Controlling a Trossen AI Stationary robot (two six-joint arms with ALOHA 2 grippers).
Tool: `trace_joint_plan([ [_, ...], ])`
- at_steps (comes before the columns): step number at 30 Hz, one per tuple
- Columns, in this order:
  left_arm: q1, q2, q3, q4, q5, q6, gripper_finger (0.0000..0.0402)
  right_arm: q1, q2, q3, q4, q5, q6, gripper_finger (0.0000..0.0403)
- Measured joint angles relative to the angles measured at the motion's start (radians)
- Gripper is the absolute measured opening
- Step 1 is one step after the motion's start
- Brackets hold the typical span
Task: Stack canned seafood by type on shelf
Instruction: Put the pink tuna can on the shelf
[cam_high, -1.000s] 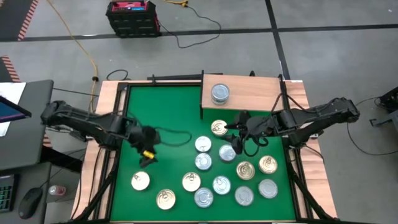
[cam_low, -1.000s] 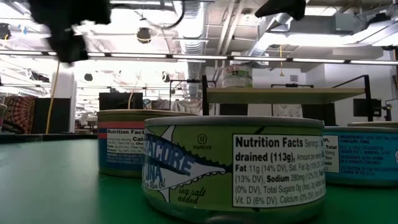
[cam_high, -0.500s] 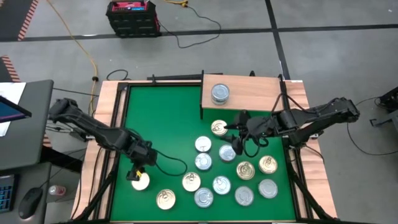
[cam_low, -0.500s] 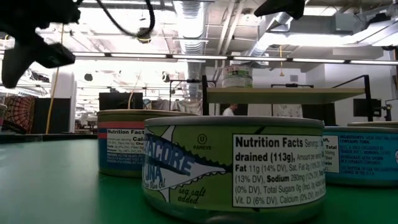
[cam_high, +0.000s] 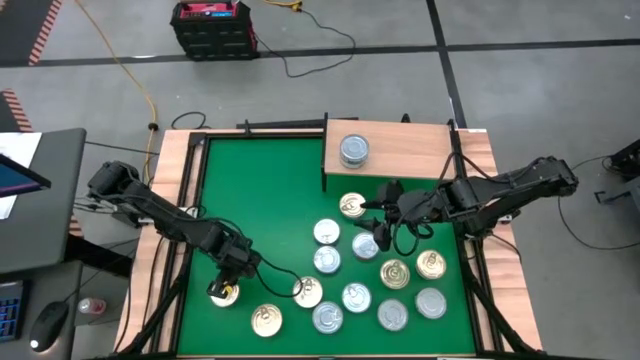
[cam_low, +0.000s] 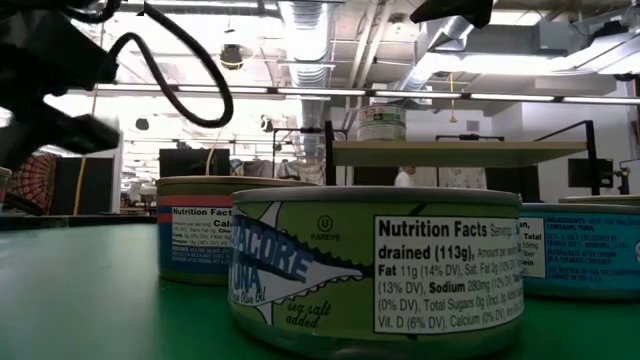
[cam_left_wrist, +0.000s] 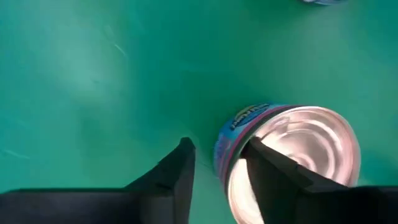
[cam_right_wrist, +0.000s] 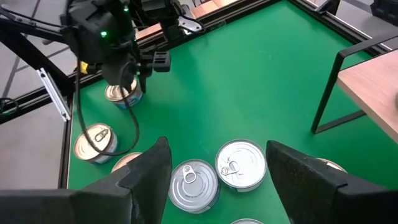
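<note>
Several flat round tins stand on the green table (cam_high: 260, 190), lids silver-blue or gold. Two tins stand stacked on the light-wood shelf (cam_high: 410, 145), also seen in the low view as the shelf (cam_low: 460, 152). My left gripper (cam_high: 222, 283) is low over a pale-lidded tin (cam_high: 228, 294) near the table's near-left corner. It is open, and the tin's blue-labelled wall (cam_left_wrist: 225, 140) shows between its fingers. My right gripper (cam_high: 383, 228) hangs open above the tins in front of the shelf, over a silver tin (cam_right_wrist: 239, 163). My left gripper comes at the pale-lidded tin from above. One finger (cam_left_wrist: 267, 165) crosses over the lid's edge (cam_left_wrist: 292, 146) and the other finger (cam_left_wrist: 180, 168) stands outside the wall. I cannot tell whether either finger touches the tin, which stands flat on the table.
A gold-lidded tin (cam_high: 266, 320) and a pale one (cam_high: 307, 292) stand close on the right of the left gripper. The other tins crowd the table's right half around (cam_high: 394, 273). The far-left green area is bare. A green-labelled tuna tin (cam_low: 375, 265) fills the low view.
My left gripper has travelled toward the table's near edge and come down over the pale-lidded tin at the near left. The tins have kept their places.
</note>
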Motion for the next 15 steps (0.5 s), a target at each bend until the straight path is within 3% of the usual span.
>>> trace_joint_plan([
  [9,-0.001,-0.005,-0.029,0.047,0.042,0.023,0.0009,0.001,0.0,0.0,0.001,-0.001,0.007,0.0283],
  [11,0.0,-0.005,-0.029,0.046,0.001,0.023,0.0006,0.0,0.0,0.0,0.003,0.0,0.007,0.0283],
  [15,0.021,0.007,-0.037,0.032,-0.178,0.006,0.0001,0.0,0.0,0.0,0.009,-0.001,0.018,0.0283],
])
